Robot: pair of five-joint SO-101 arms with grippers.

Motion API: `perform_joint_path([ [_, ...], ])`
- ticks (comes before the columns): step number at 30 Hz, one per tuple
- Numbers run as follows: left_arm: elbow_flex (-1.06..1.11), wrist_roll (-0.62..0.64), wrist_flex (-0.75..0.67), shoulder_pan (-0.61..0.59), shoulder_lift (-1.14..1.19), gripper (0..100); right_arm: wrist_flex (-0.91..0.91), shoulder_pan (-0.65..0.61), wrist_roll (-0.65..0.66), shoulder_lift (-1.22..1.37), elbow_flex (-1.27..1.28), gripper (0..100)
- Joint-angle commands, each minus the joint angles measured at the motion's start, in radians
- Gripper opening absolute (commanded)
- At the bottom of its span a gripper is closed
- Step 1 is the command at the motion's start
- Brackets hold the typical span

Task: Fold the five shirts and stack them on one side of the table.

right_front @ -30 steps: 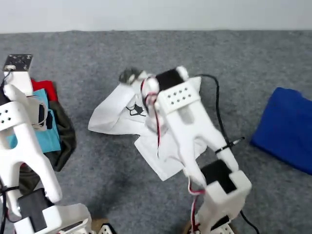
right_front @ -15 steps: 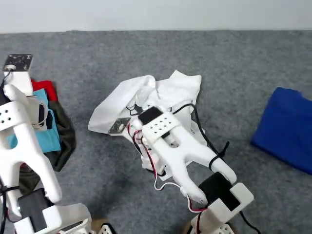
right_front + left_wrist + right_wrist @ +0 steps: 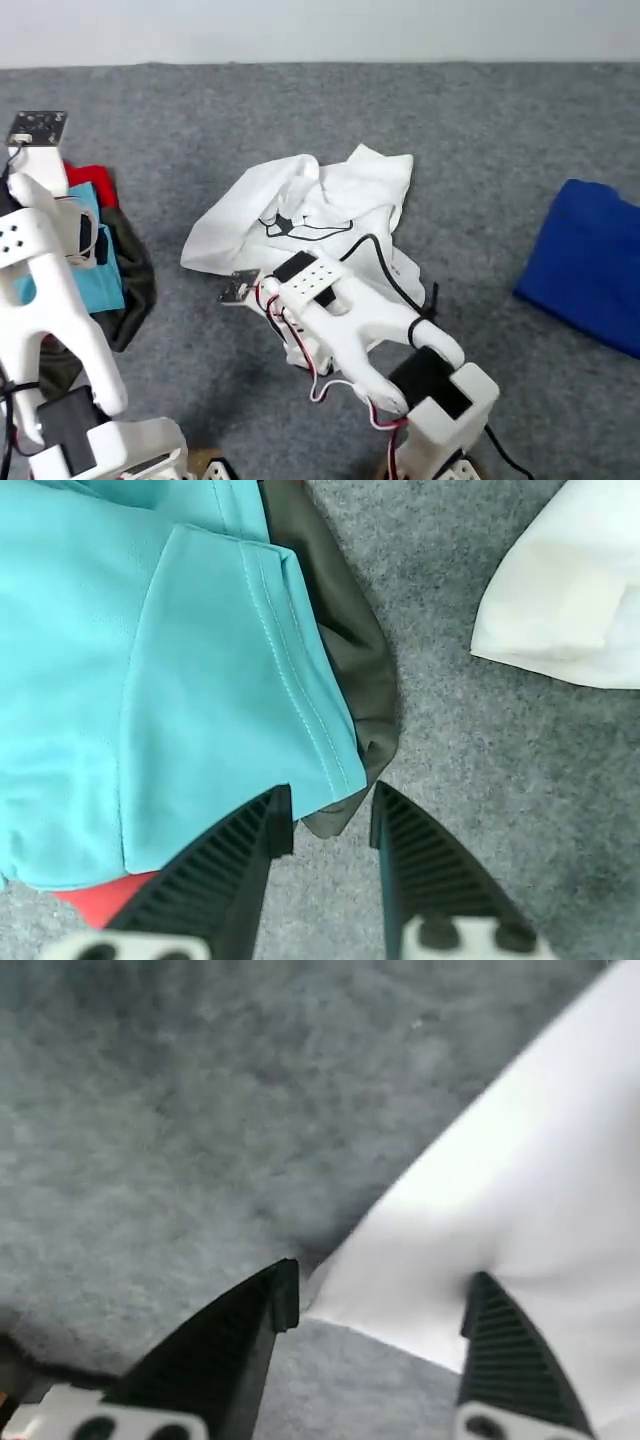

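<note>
One white shirt (image 3: 330,210) lies crumpled on the bench (image 3: 500,120), spreading toward one o'clock from the right gripper (image 3: 383,1295), whose jaws stand parted astride its near hem (nothing pinched). The left gripper (image 3: 330,798), jaws also spread, hangs at nine o'clock over the turquoise shirt (image 3: 150,680).

Our two arms are white plastic shells with black motor blocks (image 3: 425,375) at the joints. The right arm (image 3: 350,320) carries a hole-dotted plate (image 3: 305,280), red and white wires (image 3: 300,350) and a black cable (image 3: 385,262); the left arm (image 3: 50,300) shows small dark holes. The left tool (image 3: 330,805) and right tool (image 3: 385,1295) have black ribbed fingers (image 3: 240,1330).
</note>
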Motion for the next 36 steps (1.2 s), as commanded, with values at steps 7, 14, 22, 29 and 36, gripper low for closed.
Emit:
perform_joint_path([
  [7,-0.005,0.006,-0.017,-0.006,-0.049,14,0.056,0.042,-0.005,0.154,-0.077,5.8],
  [14,-0.005,0.008,-0.017,-0.006,-0.049,14,0.205,0.111,0.002,0.096,-0.166,1.0],
  [22,-0.005,0.005,-0.017,-0.002,-0.049,14,0.407,0.137,0.094,-0.14,-0.201,1.0],
  [29,-0.004,0.005,-0.018,0.0,-0.043,14,0.348,0.18,0.078,-0.157,-0.198,6.1],
  [36,-0.005,0.008,-0.031,-0.002,-0.049,14,0.364,0.134,-0.032,-0.067,-0.198,22.1],
])
